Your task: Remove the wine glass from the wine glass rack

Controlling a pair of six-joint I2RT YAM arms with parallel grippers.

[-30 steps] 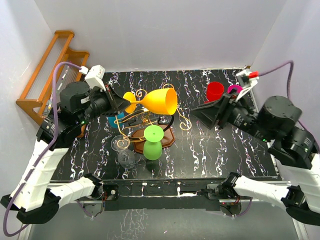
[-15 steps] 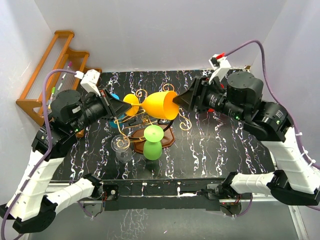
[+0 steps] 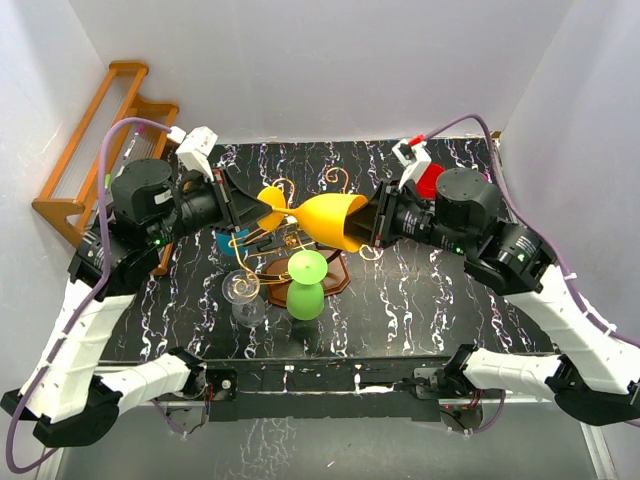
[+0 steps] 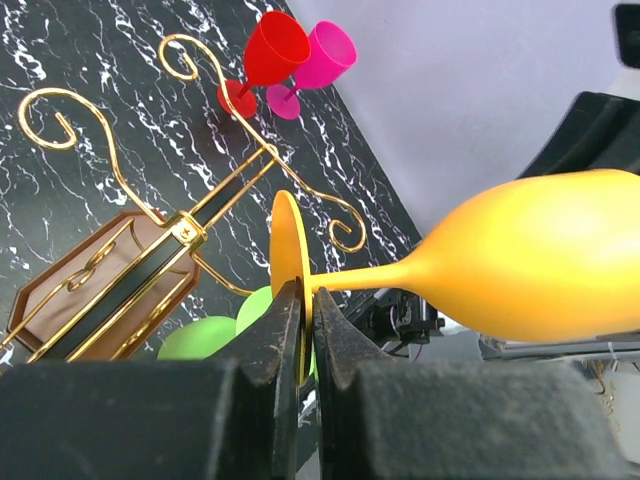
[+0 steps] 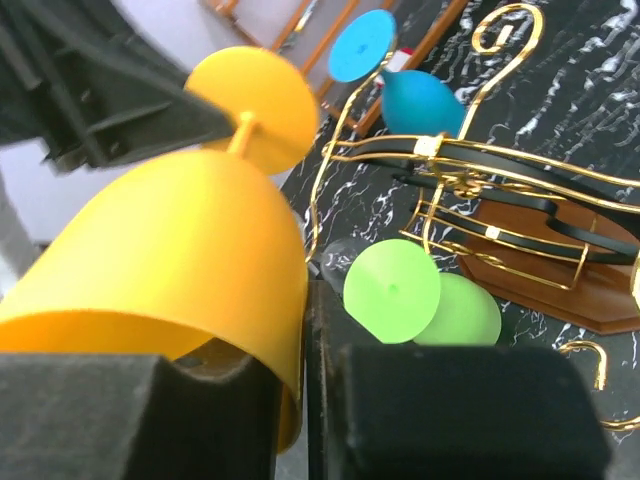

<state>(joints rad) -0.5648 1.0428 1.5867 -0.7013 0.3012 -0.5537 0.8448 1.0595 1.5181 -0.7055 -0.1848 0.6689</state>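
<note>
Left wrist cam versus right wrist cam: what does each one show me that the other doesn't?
Only the left wrist view: the red glass and pink glass side by side, and the left hand pinching the yellow wine glass by its foot. Only the right wrist view: the blue glass, and the right hand closed on the yellow bowl's rim. Both: the yellow wine glass, the gold wire rack on its wooden base, and the green glass.

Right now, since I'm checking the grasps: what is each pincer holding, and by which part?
Both hold the yellow wine glass: the left pincer clamps its foot's edge, the right pincer pinches its bowl's rim.
</note>
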